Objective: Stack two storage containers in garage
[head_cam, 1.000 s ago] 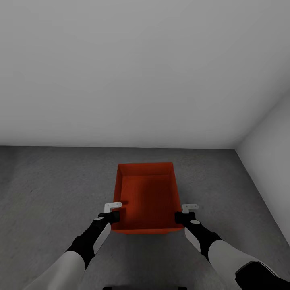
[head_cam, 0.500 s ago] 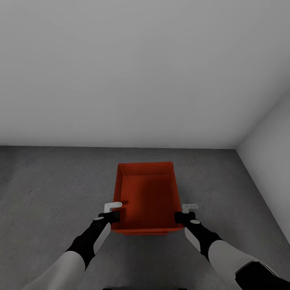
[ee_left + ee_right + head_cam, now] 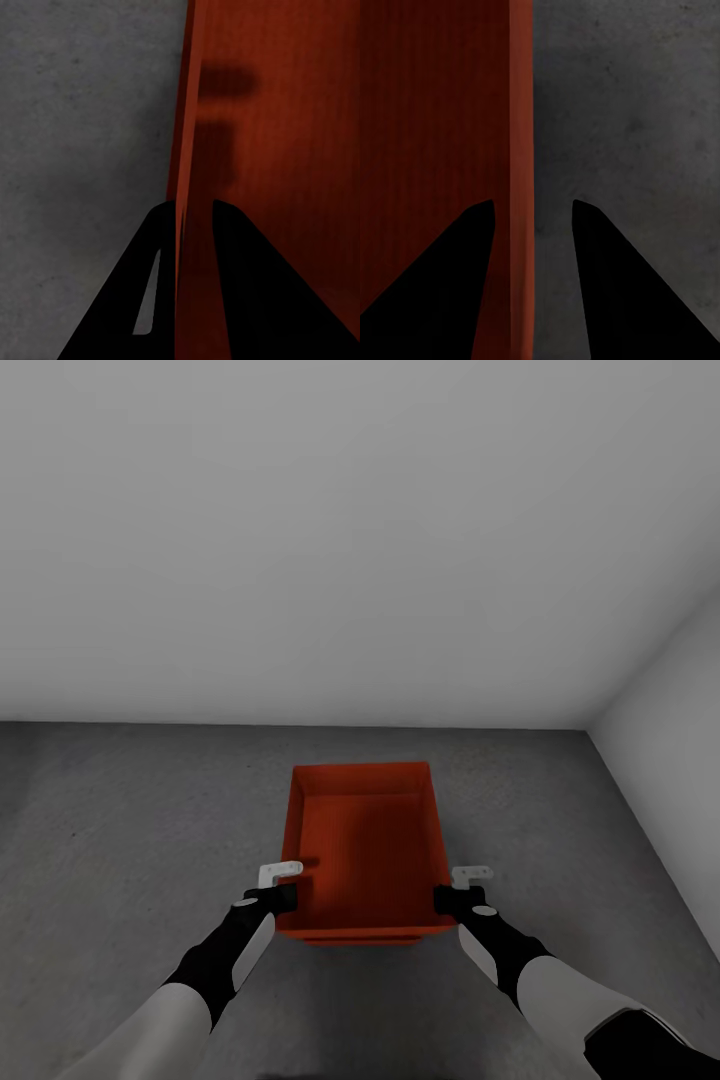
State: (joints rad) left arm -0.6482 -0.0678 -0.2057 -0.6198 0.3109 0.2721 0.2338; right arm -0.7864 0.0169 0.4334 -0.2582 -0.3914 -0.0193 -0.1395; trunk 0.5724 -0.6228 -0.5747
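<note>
**Bin with a gripper at both side walls, above the garage floor**

You see one red-orange bin (image 3: pixel 365 850) centred ahead of you in the head view, open side up, its long axis running away from you toward the grey-white back wall (image 3: pixel 350 540). A second wall (image 3: pixel 670 760) closes the room on your right. The floor (image 3: pixel 130 830) under and around the bin is dark grey mottled concrete.

Your left gripper (image 3: pixel 283 888) sits at the near end of the bin's left wall. In the left wrist view, one black finger (image 3: pixel 150 292) lies outside the wall and the other inside, with the thin red wall (image 3: pixel 182 150) between them and a gap before the inner finger: the left fingers are not seen clamped tight on the bin.

Your right gripper (image 3: pixel 458 890) sits at the near end of the right wall. In the right wrist view, the fingers (image 3: pixel 630 285) straddle the wall (image 3: pixel 520 150), one inside, one outside, with floor showing between the wall and the outer finger. This grip has not closed

A thin red edge shows just below the bin's near wall in the head view; you cannot tell what it belongs to
</note>
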